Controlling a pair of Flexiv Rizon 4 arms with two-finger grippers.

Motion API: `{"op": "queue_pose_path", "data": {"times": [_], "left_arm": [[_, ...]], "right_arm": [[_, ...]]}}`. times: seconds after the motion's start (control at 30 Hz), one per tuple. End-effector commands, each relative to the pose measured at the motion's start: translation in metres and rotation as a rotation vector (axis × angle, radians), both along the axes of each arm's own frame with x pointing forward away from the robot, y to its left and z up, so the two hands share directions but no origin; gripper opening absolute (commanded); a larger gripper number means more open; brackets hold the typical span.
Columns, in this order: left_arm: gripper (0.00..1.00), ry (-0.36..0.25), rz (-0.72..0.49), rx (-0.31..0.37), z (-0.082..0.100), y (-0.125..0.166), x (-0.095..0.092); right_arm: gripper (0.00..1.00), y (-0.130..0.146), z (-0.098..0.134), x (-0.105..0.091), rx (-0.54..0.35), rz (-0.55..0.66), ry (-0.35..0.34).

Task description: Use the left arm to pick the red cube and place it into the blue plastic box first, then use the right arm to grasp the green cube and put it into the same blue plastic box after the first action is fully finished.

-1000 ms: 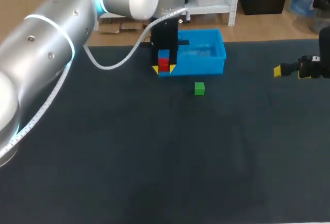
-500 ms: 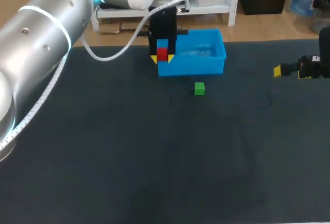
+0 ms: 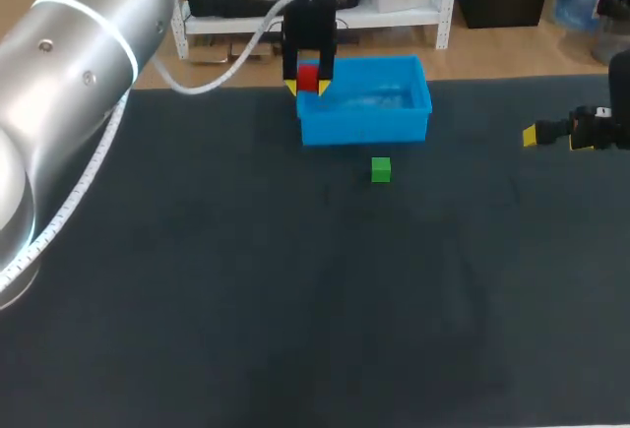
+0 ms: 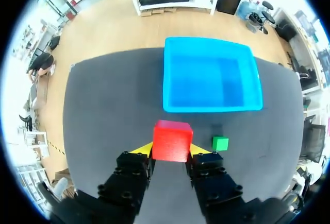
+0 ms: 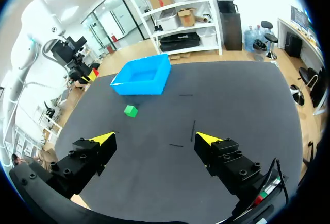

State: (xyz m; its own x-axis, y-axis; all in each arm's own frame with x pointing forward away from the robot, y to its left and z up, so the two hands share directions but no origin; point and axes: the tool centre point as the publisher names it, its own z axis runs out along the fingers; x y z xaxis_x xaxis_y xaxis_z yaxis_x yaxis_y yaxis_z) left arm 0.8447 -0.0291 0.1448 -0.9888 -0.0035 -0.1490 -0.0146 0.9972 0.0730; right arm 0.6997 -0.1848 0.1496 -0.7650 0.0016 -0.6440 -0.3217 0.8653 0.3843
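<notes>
— as the left arm comes in over the dark table (image 3: pixel 295 300), what does its pincer have?

— the left gripper (image 3: pixel 308 87) is clamped on the small red cube (image 3: pixel 307 77). one yellow-tipped finger presses each side of it, and the cube is up in the air, off the table.

— and where is that against the box?

— from above, the cube shows at the left end of the open blue plastic box (image 3: pixel 364 133), by its rim. in the left wrist view the box lies ahead of the fingers, not under them, and the inside of it is bare blue.

— the green one?

— the small green cube (image 3: pixel 381 169) sits on the table just in front of the box's long near wall, apart from it, nothing touching it. from the left wrist it lies beside the gripper, a little past one finger.

— what about the other arm?

— the right gripper (image 5: pixel 155 139) hangs at the right side of the table, well apart from the box and the green cube. its two fingers stand wide apart with only dark table between them, so it grips nothing. both the box and the green cube lie ahead of it.
</notes>
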Motion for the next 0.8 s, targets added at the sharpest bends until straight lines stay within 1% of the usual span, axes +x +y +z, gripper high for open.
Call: {"op": "queue_pose_path", "data": {"times": [0.03, 0.37, 0.8], "left_arm": [[0.0, 0.077, -0.009, 0.024, 0.006, -0.009, 0.025], [0.0, 0.072, -0.061, 0.056, 0.014, -0.015, 0.055], [0.0, 0.061, -0.106, 0.093, 0.017, -0.017, 0.088]], "right_arm": [[1.0, 0.0, 0.0, 0.0, 0.0, 0.001, 0.001], [1.0, 0.0, 0.0, 0.0, 0.0, 0.001, 0.001], [1.0, 0.0, 0.0, 0.0, 0.0, 0.001, 0.001]]}}
